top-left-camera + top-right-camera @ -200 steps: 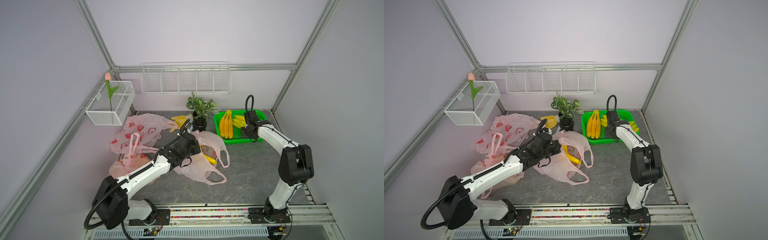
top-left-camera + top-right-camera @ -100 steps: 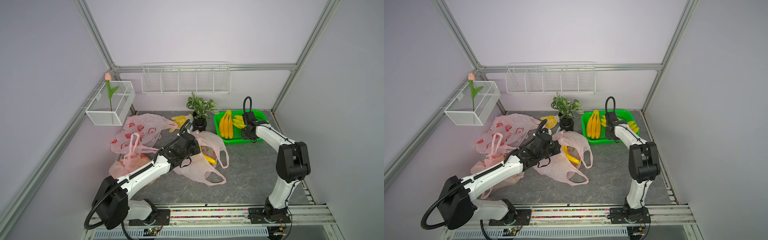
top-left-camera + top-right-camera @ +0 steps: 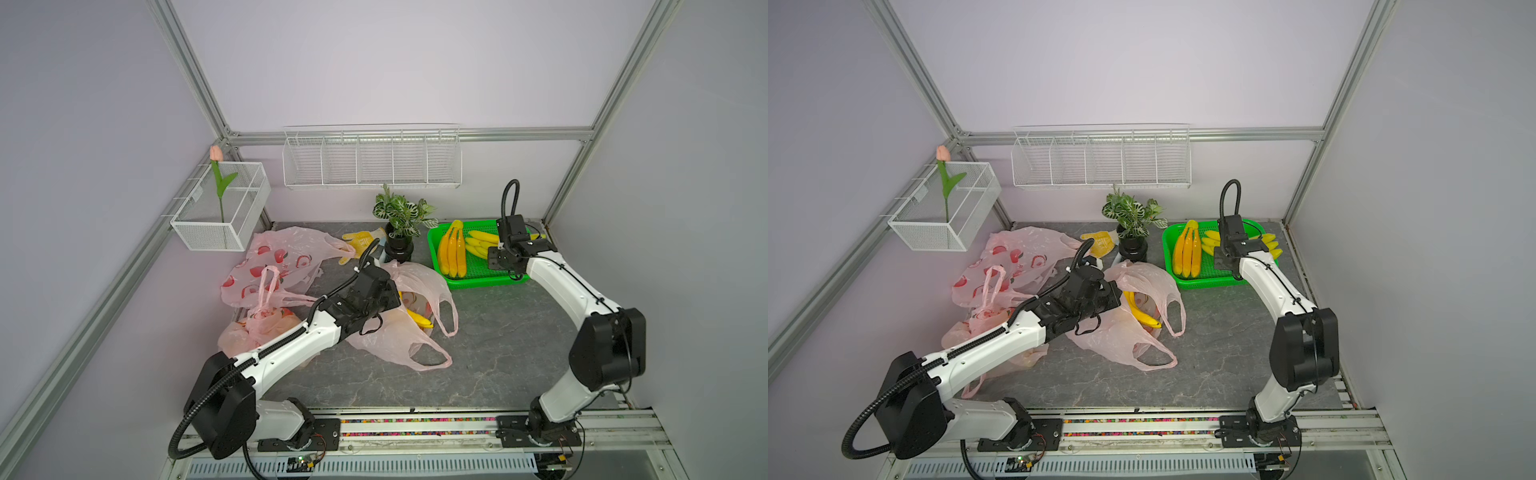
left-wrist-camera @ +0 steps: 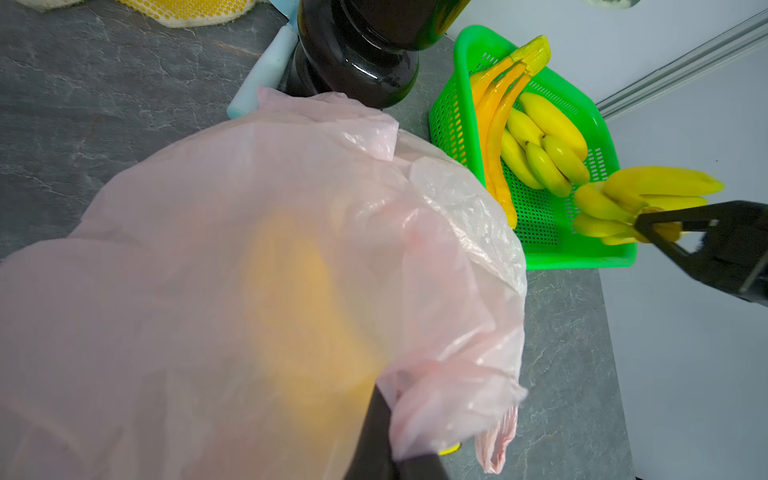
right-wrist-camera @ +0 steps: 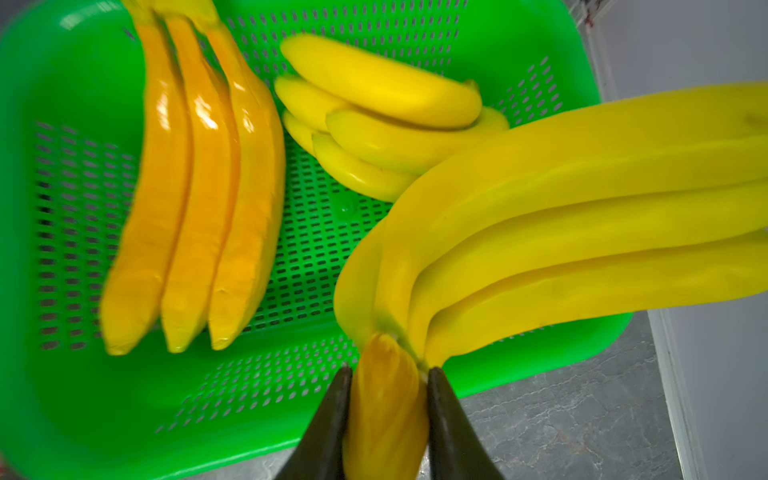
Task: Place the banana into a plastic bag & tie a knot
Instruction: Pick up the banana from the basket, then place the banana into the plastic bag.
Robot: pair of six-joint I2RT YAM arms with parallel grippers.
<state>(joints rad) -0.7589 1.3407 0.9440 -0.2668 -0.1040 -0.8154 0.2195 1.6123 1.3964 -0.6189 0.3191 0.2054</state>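
Observation:
My right gripper [image 5: 388, 372] is shut on the stub stem of a yellow banana bunch [image 5: 561, 216], which reaches out over the right rim of the green basket [image 5: 62, 104]. The left wrist view shows the same grip on the bunch [image 4: 648, 187]. My left gripper [image 4: 388, 395] is shut on the edge of a thin pink plastic bag [image 4: 249, 208] and holds it up in front of the camera. In both top views that bag [image 3: 399, 336] lies mid-table with a single banana [image 3: 1142, 313] showing in its mouth.
The basket also holds three orange bananas [image 3: 451, 249] and a small yellow bunch [image 5: 374, 104]. A black plant pot [image 3: 399, 245] and a yellow glove [image 3: 363, 239] stand behind the bag. Strawberry-print bags [image 3: 282, 257] lie left. Wire baskets [image 3: 370, 158] hang on the back wall.
The right jaws have closed onto the bunch's stem, and the right wrist has shifted slightly over the basket. The left arm and the bag have stayed put.

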